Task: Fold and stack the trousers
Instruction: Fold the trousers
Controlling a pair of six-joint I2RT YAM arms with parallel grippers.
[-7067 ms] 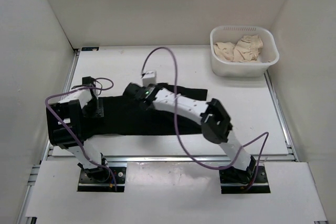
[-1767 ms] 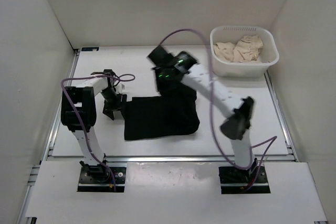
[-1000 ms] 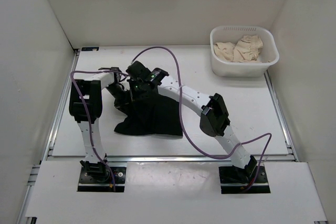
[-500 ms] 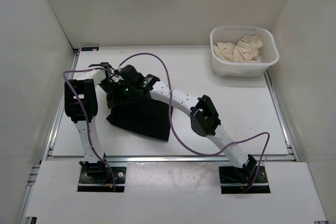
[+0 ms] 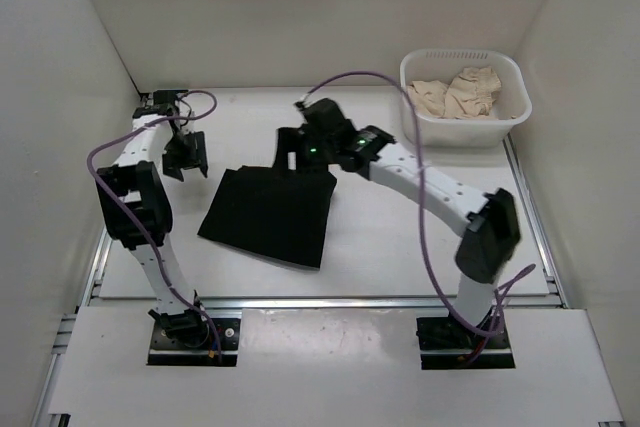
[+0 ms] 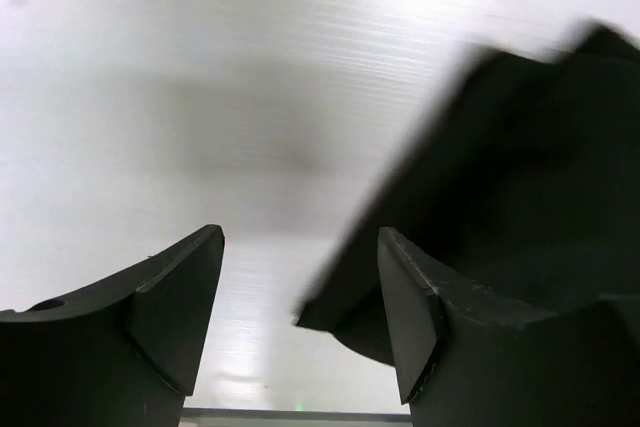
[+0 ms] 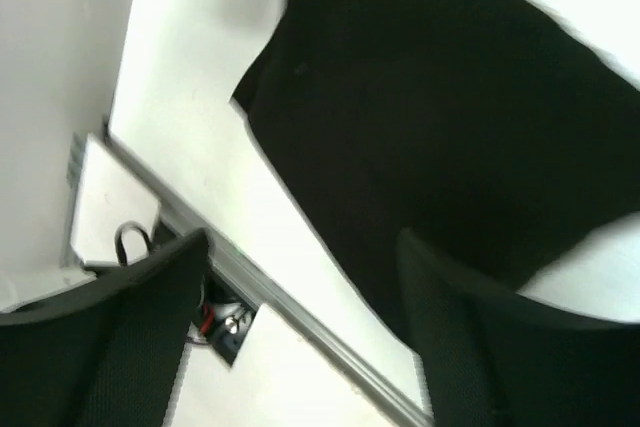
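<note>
The black trousers (image 5: 268,215) lie folded in a flat rectangle on the white table (image 5: 400,237), left of centre. My left gripper (image 5: 186,159) hovers open just beyond their far left corner, touching nothing. In the left wrist view the gripper (image 6: 300,297) has table and a corner of the trousers in view between its fingers (image 6: 170,317), and the trousers (image 6: 520,177) lie to the right. My right gripper (image 5: 292,155) is open above the far right edge of the fold. The right wrist view shows that gripper (image 7: 305,277) empty over the trousers (image 7: 430,127).
A white basket (image 5: 450,133) holding crumpled beige clothes (image 5: 455,93) stands at the back right. White walls close in the table on three sides. A metal rail (image 5: 330,300) runs along the near edge.
The right gripper has opened and let go of the trousers, and both grippers have lifted away: the left toward the back left, the right toward the back right. The trousers now lie flat in a folded rectangle.
</note>
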